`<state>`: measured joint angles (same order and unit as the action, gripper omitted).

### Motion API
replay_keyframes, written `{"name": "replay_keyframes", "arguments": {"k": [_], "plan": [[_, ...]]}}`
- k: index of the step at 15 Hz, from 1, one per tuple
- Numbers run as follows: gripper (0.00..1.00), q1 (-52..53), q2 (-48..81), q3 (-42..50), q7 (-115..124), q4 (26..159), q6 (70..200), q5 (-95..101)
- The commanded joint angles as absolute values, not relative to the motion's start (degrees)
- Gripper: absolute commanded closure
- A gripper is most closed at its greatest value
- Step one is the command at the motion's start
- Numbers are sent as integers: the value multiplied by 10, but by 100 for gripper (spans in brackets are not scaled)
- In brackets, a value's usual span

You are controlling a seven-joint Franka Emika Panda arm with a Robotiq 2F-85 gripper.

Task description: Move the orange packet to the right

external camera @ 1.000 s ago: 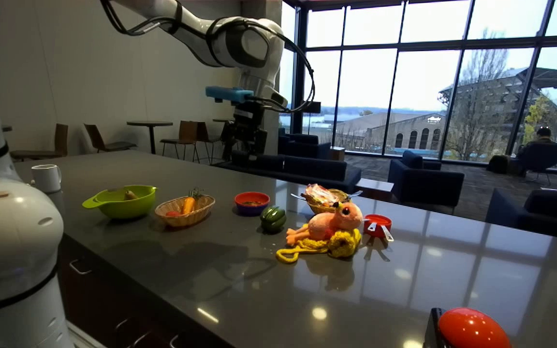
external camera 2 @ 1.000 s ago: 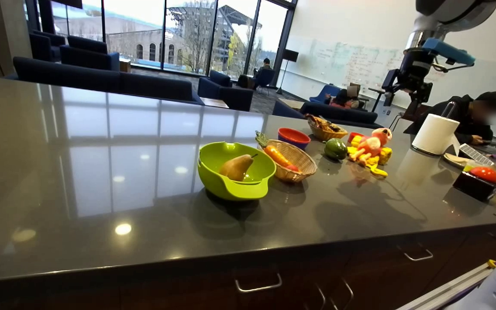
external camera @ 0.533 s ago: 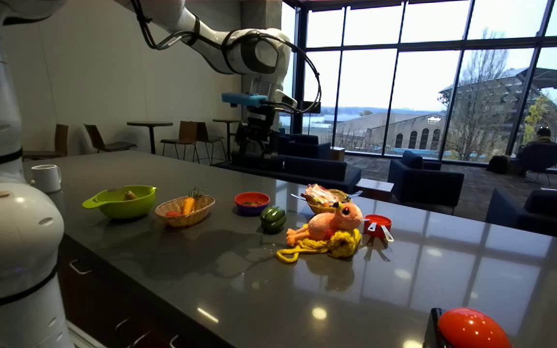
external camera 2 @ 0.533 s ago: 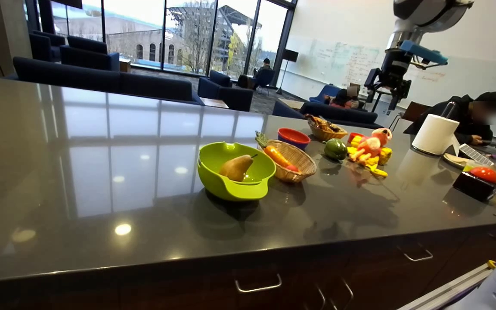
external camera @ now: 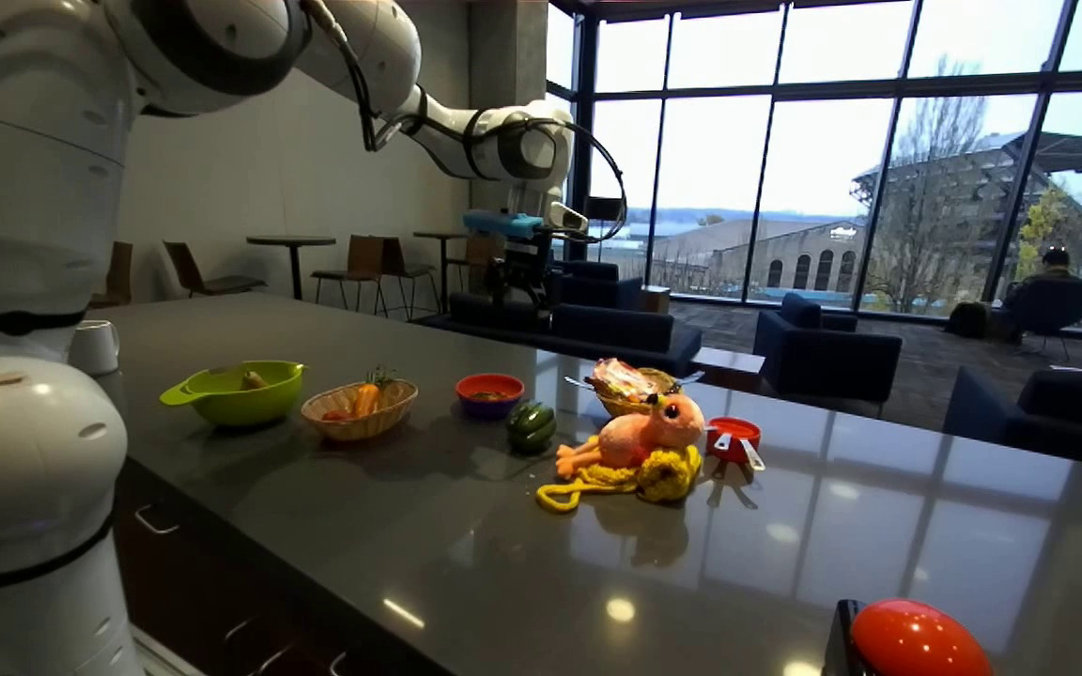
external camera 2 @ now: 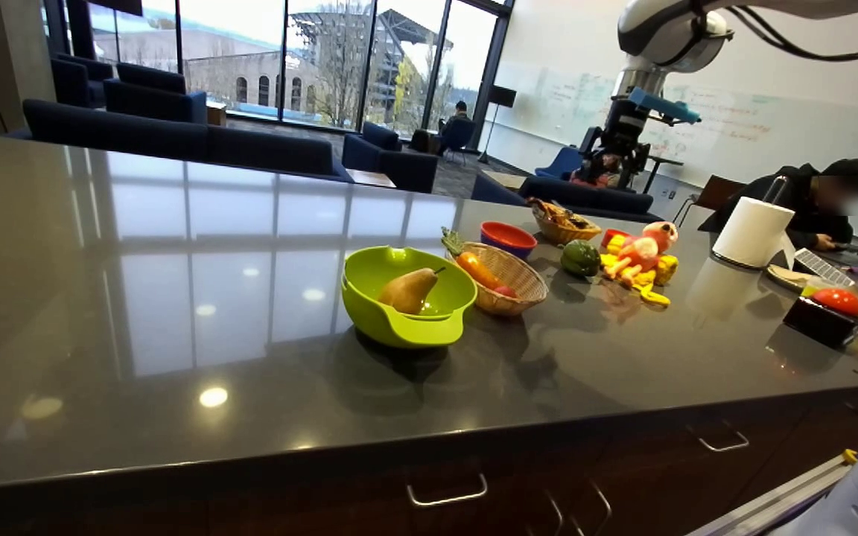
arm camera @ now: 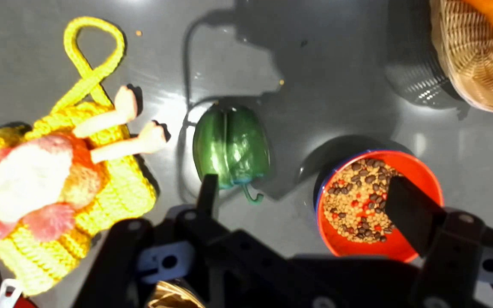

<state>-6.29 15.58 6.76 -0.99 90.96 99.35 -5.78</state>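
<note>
A crinkly orange-brown item, which looks like the orange packet, lies in the far wicker basket in both exterior views (external camera: 623, 378) (external camera 2: 557, 214). Its print is too small to read. In the wrist view only a golden crinkled piece (arm camera: 170, 296) shows at the bottom edge, mostly hidden by the gripper. My gripper (external camera: 520, 299) hangs in the air above the counter, behind the bowls; it also shows in an exterior view (external camera 2: 602, 177). In the wrist view its fingers (arm camera: 304, 192) are wide apart with nothing held between them. They are over the green pepper and red bowl.
A green pepper (arm camera: 231, 145), a red bowl (arm camera: 426, 179) of beans and grains, and a pink plush bird (external camera: 626, 439) on yellow knitting stand near the basket. A carrot basket (external camera 2: 526, 290), green bowl (external camera 2: 369, 320), red cups (external camera: 734, 434) and paper towel roll (external camera 2: 753, 231) also stand around.
The arm has swung across the counter, and my gripper has moved lower, to the right in one picture and to the left in the opposite one. The objects on the counter have not moved.
</note>
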Motion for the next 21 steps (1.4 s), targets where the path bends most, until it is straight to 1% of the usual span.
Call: {"name": "replay_keyframes", "arguments": {"k": [1,7,15,21], "plan": [[0,-64,230,55,-7,814,993,-51],[0,-55,347,54,2,683,1011,-1],[0,-58,496,62,3,483,987,50],[0,-54,560,77,-3,404,986,71]]}}
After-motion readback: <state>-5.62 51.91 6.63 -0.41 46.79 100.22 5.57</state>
